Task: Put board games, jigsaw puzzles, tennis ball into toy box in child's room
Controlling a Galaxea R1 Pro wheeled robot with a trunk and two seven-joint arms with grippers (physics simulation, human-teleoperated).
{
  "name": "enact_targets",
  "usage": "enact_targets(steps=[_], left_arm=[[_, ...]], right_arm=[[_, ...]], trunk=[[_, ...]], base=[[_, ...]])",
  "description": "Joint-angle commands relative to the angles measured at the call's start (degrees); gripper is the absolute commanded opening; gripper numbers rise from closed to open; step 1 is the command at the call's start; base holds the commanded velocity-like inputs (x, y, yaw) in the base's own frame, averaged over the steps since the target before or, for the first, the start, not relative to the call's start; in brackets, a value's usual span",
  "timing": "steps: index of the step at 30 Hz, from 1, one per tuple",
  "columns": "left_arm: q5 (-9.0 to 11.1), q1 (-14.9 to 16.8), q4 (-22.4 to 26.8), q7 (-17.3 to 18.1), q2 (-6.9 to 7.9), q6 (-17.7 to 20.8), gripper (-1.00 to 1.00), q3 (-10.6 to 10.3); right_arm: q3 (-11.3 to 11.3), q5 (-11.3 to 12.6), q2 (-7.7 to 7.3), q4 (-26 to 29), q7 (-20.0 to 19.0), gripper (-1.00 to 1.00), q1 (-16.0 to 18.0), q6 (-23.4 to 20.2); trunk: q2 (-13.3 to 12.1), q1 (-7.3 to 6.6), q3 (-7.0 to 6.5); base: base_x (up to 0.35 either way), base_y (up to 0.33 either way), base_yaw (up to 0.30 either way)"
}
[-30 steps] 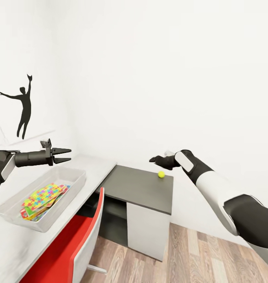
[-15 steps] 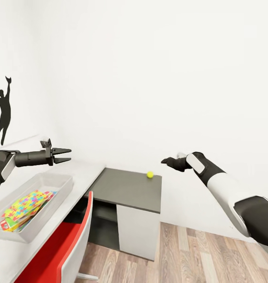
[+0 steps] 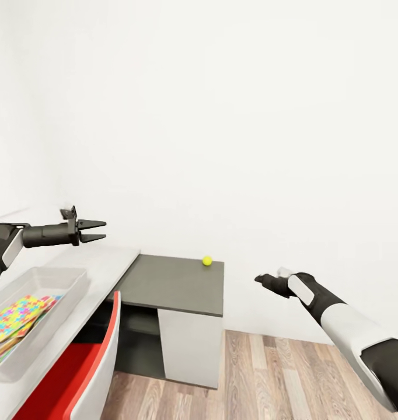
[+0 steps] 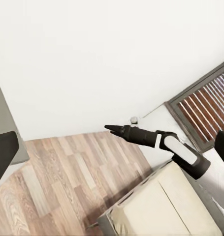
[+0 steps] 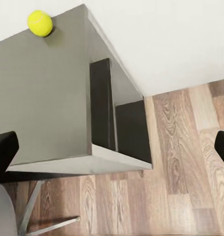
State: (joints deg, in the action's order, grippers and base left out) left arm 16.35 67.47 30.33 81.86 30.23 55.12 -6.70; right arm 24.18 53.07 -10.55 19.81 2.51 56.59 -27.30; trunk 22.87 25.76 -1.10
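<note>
My left claw (image 3: 98, 230) hangs over the far edge of the white table (image 3: 108, 262), fingers spread, nothing between them, pointing toward the right side of the head view. My right claw (image 3: 263, 280) is out past the right edge of the grey desk (image 3: 170, 283), above the wood floor (image 3: 269, 373); in the right wrist view its two fingertips (image 5: 3, 150) sit far apart at the frame sides, so spread and empty. Ball (image 3: 207, 261) sits at the desk's far right corner, near the wall, well apart from both claws. It is round, so no long axis or heading. Toy box (image 3: 53, 280) stands on the white table below my left arm, puzzles (image 3: 15, 318) lying flat inside. Red chair (image 3: 88, 356) tucked at the table's near edge.
</note>
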Motion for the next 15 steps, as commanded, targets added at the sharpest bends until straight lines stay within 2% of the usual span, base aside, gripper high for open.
enact_targets(steps=[1,4,9,15], left_arm=[[0.2,0.0,0.0,0.2,0.06,0.6,1.00,-0.3],[0.1,0.0,0.0,0.2,-0.10,-0.6,1.00,-0.3],[0.1,0.0,0.0,-0.1,-0.33,-2.0,1.00,-0.3],[0.1,0.0,0.0,-0.4,-0.57,-2.1,1.00,-0.4]], right_arm=[[0.4,0.5,0.02,0.1,0.3,1.00,-0.5,0.4],[0.3,0.5,0.42,-0.9,0.3,1.00,-3.0,4.1],[0.3,0.5,1.23,-6.4,0.2,1.00,-6.1,11.5],[0.3,0.3,4.17,-8.9,0.2,1.00,-7.2,15.3]], trunk=[[0.0,0.03,-0.03],[0.0,0.03,-0.17],[0.0,0.03,-0.24],[0.0,0.03,-0.25]], base=[[0.000,0.000,-0.184],[0.000,0.000,-0.141],[0.000,0.000,-0.038],[0.000,0.000,-0.005]])
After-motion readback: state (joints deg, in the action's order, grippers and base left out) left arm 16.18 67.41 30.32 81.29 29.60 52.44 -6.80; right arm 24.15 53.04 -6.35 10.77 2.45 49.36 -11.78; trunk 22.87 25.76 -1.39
